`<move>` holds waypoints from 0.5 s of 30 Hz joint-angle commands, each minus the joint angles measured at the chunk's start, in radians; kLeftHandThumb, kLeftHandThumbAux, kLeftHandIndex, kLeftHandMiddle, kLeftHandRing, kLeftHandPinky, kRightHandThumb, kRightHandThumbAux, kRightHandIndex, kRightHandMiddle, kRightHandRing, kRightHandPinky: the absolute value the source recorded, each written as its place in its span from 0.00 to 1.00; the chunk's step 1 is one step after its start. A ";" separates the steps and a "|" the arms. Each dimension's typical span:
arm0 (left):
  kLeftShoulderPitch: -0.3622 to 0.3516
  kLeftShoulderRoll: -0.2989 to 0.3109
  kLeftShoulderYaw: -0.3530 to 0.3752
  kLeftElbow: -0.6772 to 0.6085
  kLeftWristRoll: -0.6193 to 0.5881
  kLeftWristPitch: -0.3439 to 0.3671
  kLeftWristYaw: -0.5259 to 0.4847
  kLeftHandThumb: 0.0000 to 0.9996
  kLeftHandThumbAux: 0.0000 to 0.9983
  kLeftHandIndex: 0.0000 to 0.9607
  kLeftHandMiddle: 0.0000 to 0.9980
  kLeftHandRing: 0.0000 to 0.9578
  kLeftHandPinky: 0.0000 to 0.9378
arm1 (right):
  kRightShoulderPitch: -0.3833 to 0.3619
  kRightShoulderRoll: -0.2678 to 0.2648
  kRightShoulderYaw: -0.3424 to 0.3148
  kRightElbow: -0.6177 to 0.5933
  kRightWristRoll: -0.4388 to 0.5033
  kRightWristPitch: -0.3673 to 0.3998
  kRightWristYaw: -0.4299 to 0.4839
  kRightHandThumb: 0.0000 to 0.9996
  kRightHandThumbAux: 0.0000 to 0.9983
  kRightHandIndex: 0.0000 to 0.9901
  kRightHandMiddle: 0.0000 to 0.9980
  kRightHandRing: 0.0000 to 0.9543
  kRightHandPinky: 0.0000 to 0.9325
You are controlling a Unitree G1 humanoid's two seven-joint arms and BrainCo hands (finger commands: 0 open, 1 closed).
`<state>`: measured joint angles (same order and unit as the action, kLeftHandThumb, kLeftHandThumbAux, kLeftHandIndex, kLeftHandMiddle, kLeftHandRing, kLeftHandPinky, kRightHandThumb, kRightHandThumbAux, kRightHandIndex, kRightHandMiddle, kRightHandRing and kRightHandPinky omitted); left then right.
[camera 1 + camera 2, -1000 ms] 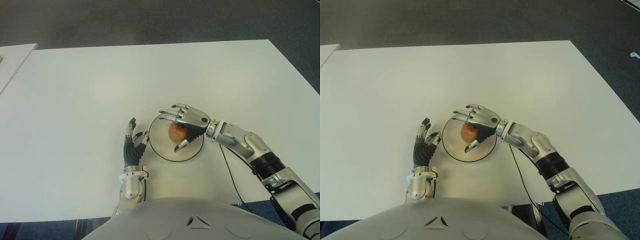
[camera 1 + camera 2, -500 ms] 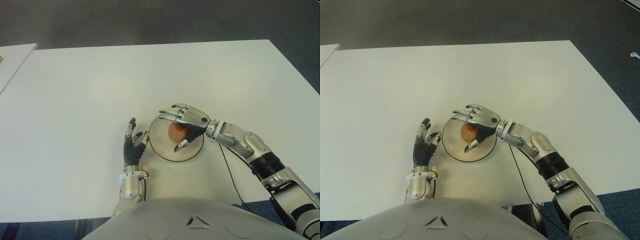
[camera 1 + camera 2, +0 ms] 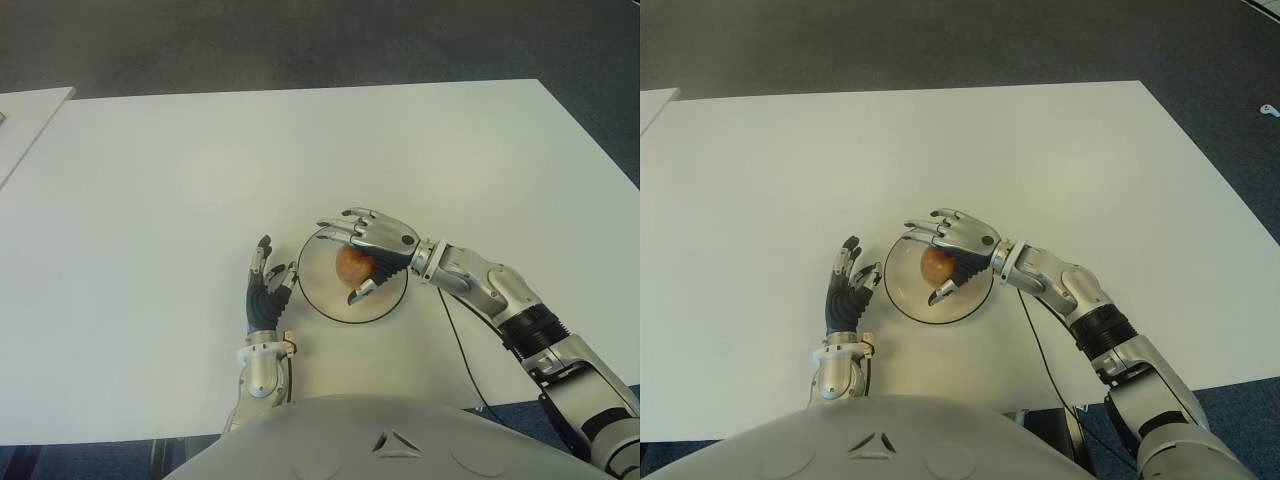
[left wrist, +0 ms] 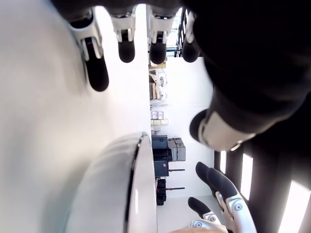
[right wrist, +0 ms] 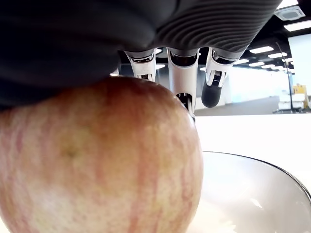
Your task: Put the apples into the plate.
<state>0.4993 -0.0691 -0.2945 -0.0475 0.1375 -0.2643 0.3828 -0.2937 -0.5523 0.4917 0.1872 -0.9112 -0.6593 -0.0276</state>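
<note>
Where the white rectangular table (image 3: 150, 180) meets the robot's body at its near edge, the entries run outward as follows.

Item 1. Left hand (image 3: 266, 290): black-and-silver, several-fingered, near the table's near edge, just left of the plate. Fingers spread and relaxed, gripping nothing; idle.

Item 2. Shallow round white plate with a dark rim (image 3: 330, 308): just right of the left hand, a little in from the near edge, roughly midway between the table's left and right edges.

Item 3. Reddish-yellow streaked apple (image 3: 353, 263): over the plate's middle, within the rim. The right wrist view shows it filling the palm, with the plate's inner surface just below; whether it touches the plate cannot be told.

Item 4. Right hand (image 3: 368, 245): silver, reaching in from the table's right side, arched over the apple with fingers curled about it, holding it.

Item 5. Thin black cable (image 3: 455, 340): trailing from the right forearm across the table toward the near edge.

Handling note, as judgement: the step is release. Settle the fruit onto the plate's centre first, then open all fingers evenly and lift straight up, lest a dragging fingertip roll the apple toward the rim.

No other apple is visible on the table.
</note>
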 commanded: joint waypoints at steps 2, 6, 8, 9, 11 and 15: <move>0.004 -0.084 -0.035 -0.014 -0.015 0.018 -0.002 0.00 0.75 0.04 0.04 0.01 0.03 | -0.009 0.006 -0.006 -0.009 0.015 0.009 0.012 0.06 0.29 0.00 0.00 0.00 0.00; 0.004 -0.081 -0.036 -0.011 -0.017 0.008 -0.004 0.00 0.75 0.04 0.04 0.01 0.03 | -0.010 0.007 -0.007 -0.008 0.016 0.006 0.013 0.07 0.29 0.00 0.00 0.00 0.00; 0.005 -0.080 -0.037 -0.012 -0.018 0.007 -0.005 0.00 0.75 0.04 0.04 0.02 0.03 | -0.010 0.007 -0.007 -0.008 0.014 0.006 0.011 0.07 0.29 0.00 0.00 0.00 0.00; 0.005 -0.079 -0.038 -0.012 -0.019 0.008 -0.007 0.00 0.75 0.04 0.04 0.02 0.03 | -0.010 0.007 -0.007 -0.008 0.013 0.006 0.011 0.07 0.29 0.00 0.00 0.00 0.00; 0.005 -0.079 -0.039 -0.013 -0.020 0.010 -0.008 0.00 0.75 0.04 0.04 0.01 0.02 | -0.010 0.007 -0.007 -0.008 0.013 0.006 0.011 0.07 0.29 0.00 0.00 0.00 0.00; 0.005 -0.078 -0.039 -0.014 -0.019 0.013 -0.006 0.00 0.75 0.04 0.04 0.01 0.02 | -0.011 0.007 -0.007 -0.006 0.013 0.005 0.012 0.06 0.29 0.00 0.00 0.00 0.00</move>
<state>0.4993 -0.0690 -0.2944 -0.0476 0.1248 -0.2682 0.3828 -0.2938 -0.5497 0.4916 0.1870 -0.9112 -0.6593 -0.0192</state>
